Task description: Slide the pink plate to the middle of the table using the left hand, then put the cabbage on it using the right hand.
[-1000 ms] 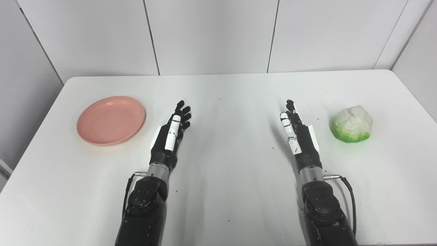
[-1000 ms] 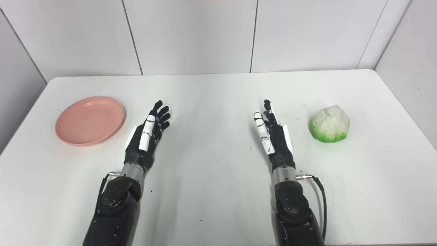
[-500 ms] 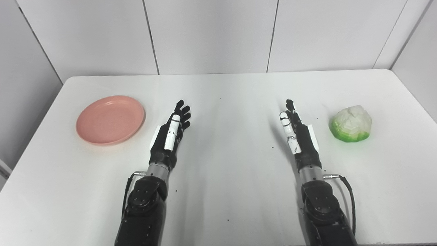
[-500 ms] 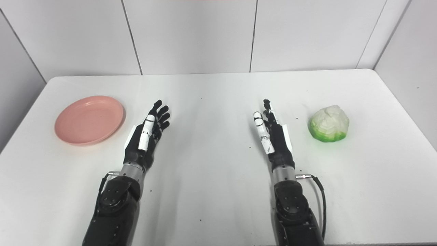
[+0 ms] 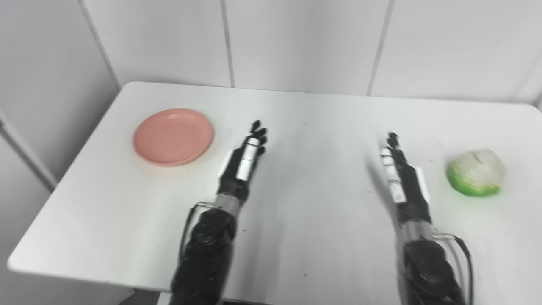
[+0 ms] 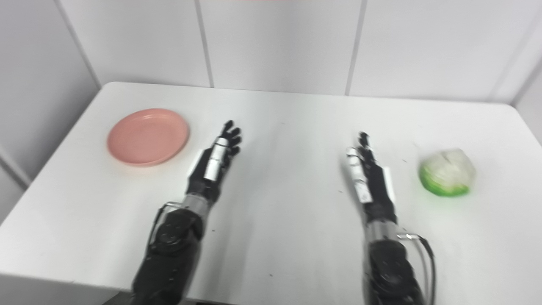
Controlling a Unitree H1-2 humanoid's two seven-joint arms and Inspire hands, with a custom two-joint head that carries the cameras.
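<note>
Both empty — left hand (image 5: pixel 242 163), right hand (image 5: pixel 402 178), fingers straight and spread.

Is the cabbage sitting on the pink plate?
No, the cabbage sits on the bare table at the right, far from the empty pink plate at the left.

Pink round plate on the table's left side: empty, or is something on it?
Empty. The pink round plate shows only its bare inner surface; the green-and-white cabbage sits far right on the white table.
</note>
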